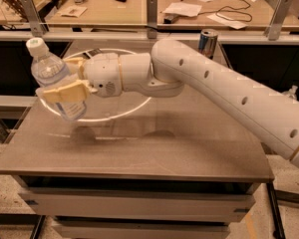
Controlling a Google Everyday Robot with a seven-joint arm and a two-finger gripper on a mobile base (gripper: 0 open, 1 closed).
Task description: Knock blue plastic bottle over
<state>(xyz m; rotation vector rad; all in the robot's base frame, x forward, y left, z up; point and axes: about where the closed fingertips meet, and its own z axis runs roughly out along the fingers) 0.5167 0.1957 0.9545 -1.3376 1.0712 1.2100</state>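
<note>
One end effector (57,79) around tilted bottle (44,61)

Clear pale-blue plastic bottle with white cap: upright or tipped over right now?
Tilted, not down: the pale-blue plastic bottle leans cap-left between the gripper's tan fingers at the grey table's left.

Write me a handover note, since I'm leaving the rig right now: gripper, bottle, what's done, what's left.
Gripper: over the table's left side, shut on the blue plastic bottle.
Bottle: tilted, white cap leaning up and left; not lying down; can't tell if its base touches the table.
Done: bottle grasped and tipped.
Left: get it flat on its side, then release.
Drink can: upright at the far edge.
</note>
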